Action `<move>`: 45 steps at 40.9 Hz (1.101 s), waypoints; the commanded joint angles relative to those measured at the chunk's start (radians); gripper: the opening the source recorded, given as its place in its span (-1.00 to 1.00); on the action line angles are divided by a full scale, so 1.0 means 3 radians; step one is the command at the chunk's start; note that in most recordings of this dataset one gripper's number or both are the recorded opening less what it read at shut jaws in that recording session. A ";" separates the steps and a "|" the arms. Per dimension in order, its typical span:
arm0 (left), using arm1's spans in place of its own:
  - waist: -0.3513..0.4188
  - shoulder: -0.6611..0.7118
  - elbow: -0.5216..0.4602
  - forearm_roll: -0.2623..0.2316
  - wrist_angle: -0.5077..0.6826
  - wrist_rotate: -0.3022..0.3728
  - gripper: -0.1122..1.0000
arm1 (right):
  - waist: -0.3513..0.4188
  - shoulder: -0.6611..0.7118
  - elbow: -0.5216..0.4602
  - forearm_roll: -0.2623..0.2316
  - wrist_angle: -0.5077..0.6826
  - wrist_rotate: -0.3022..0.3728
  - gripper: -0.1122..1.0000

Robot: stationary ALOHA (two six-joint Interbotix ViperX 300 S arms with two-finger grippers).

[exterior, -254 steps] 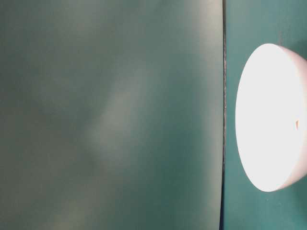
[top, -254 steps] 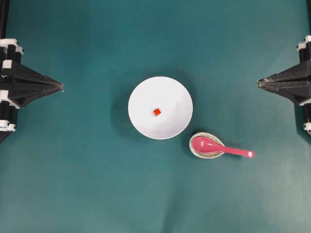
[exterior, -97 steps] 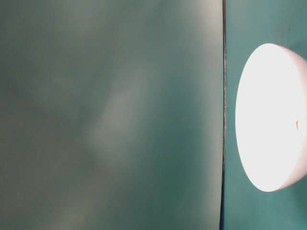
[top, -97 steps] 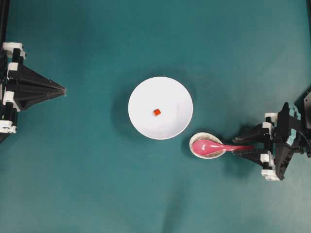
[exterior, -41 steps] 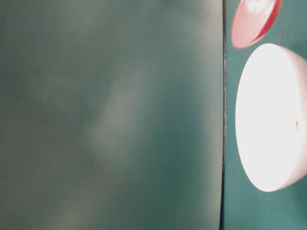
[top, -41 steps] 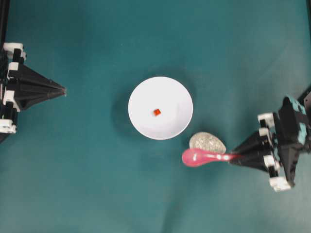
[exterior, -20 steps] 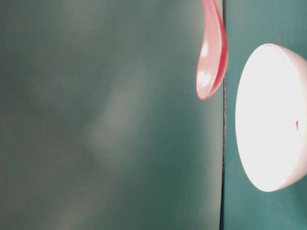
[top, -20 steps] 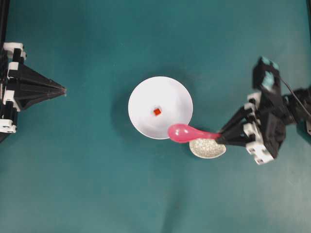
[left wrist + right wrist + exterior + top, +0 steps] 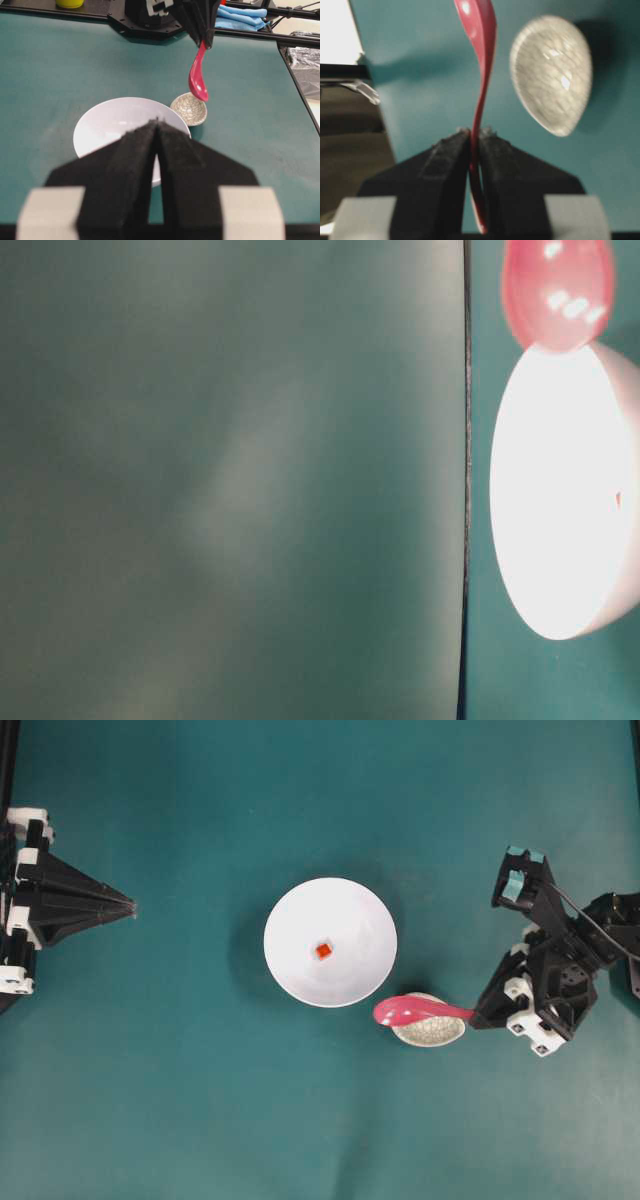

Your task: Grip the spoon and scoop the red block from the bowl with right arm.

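1. Large round white glossy bowl: landmark; tiny red-orange cube lies inside, unscooped.
2. Glossy magenta-pink soup spoon: airborne beside bowl's rim, above speckled grey teardrop rest.
3. Right gripper: clamped on spoon handle.
4. Left gripper: closed, empty.

— Where's the spoon relative to the bowl?
— Beyond its far right rim, hanging scoop-down from the right end effector, just above the speckled dish.
— And nearer us?
— The left end effector, pads pressed together, overlaps the bowl's near edge on the green bench.
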 commanded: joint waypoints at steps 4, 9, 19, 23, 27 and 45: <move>0.0005 0.0026 -0.0072 0.0005 -0.0015 0.0005 -0.79 | 0.0010 -0.0015 0.0153 0.0000 -0.0092 0.0010 -0.56; 0.0005 0.0020 -0.0072 0.0010 -0.0010 0.0005 -0.79 | 0.0020 -0.0010 0.0266 0.0000 -0.0097 0.0015 -0.56; 0.0005 0.0020 -0.0072 0.0005 0.0005 0.0005 -0.79 | 0.0102 0.0026 0.0327 -0.0005 -0.0107 0.0041 -0.56; 0.0005 0.0020 -0.0072 0.0005 0.0005 0.0005 -0.79 | 0.0143 0.0077 0.0312 -0.0005 -0.0107 0.0036 -0.54; 0.0005 0.0020 -0.0066 0.0005 0.0005 0.0005 -0.79 | 0.0159 0.0123 0.0291 -0.0005 -0.0112 0.0031 -0.48; 0.0005 0.0020 -0.0066 0.0005 0.0005 0.0005 -0.79 | 0.0159 0.0112 0.0281 -0.0266 -0.0143 0.0046 0.16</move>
